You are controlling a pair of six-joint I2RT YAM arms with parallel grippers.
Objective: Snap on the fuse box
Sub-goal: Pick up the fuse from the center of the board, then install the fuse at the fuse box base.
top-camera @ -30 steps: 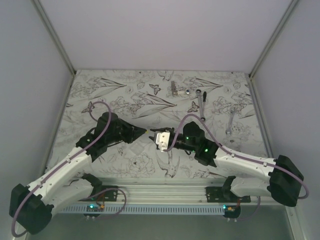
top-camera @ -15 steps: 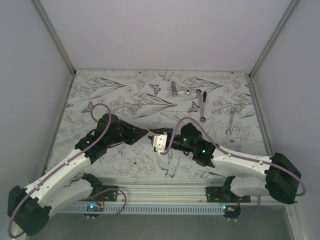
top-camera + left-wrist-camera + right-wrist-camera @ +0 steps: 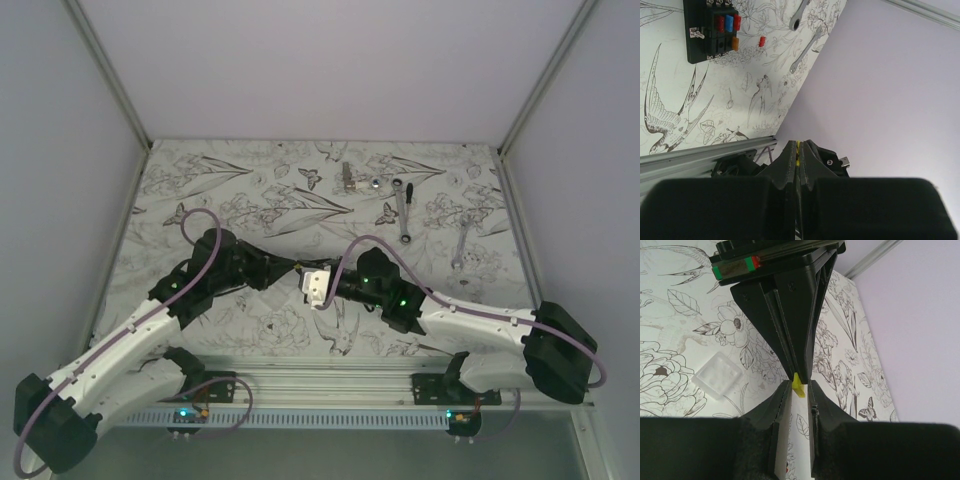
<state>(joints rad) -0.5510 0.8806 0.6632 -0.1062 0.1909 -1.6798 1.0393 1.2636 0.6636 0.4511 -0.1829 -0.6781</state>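
Floral table, lilac walls: both grippers meet above it at one yellow fuse.
The left gripper is pressed together on that fuse. The right gripper has its jaws close on either side of it, though I cannot tell if they touch. Beyond, the fuse box lies flat on the table, apart from both. A loose red fuse lies just beside it and the wrenches farther back. The box looks light, stiff and smooth, likely to skid if pushed, and its seated fuses seem the delicate part. It is best taken low across two opposite side walls, keeping off the top.
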